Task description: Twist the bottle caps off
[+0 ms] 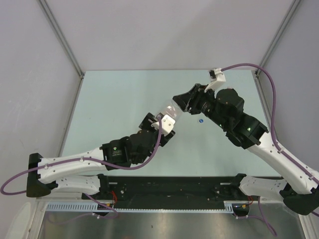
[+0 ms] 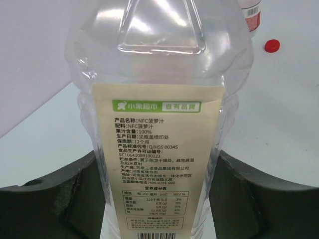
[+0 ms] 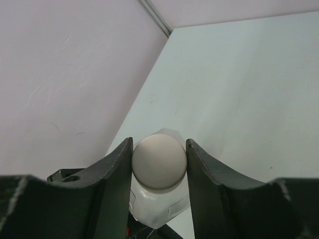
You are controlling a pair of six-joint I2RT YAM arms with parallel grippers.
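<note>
My left gripper (image 2: 157, 164) is shut on the large clear bottle (image 2: 157, 99) with a cream printed label, one dark finger (image 2: 50, 199) on each side of its body. In the top view this gripper (image 1: 160, 124) holds the bottle (image 1: 169, 110) at the table's middle. My right gripper (image 3: 159, 149) is shut on the bottle's white cap (image 3: 159, 162), both fingers touching its sides. It also shows in the top view (image 1: 180, 102), right over the bottle's mouth. A loose red cap (image 2: 271, 46) and a loose blue cap (image 1: 201, 121) lie on the table.
A bottle with a red label (image 2: 251, 12) stands at the top edge of the left wrist view, beyond the red cap. The pale green table (image 1: 124, 99) is walled by grey panels at the back and sides. A purple cable (image 1: 271, 99) loops off the right arm.
</note>
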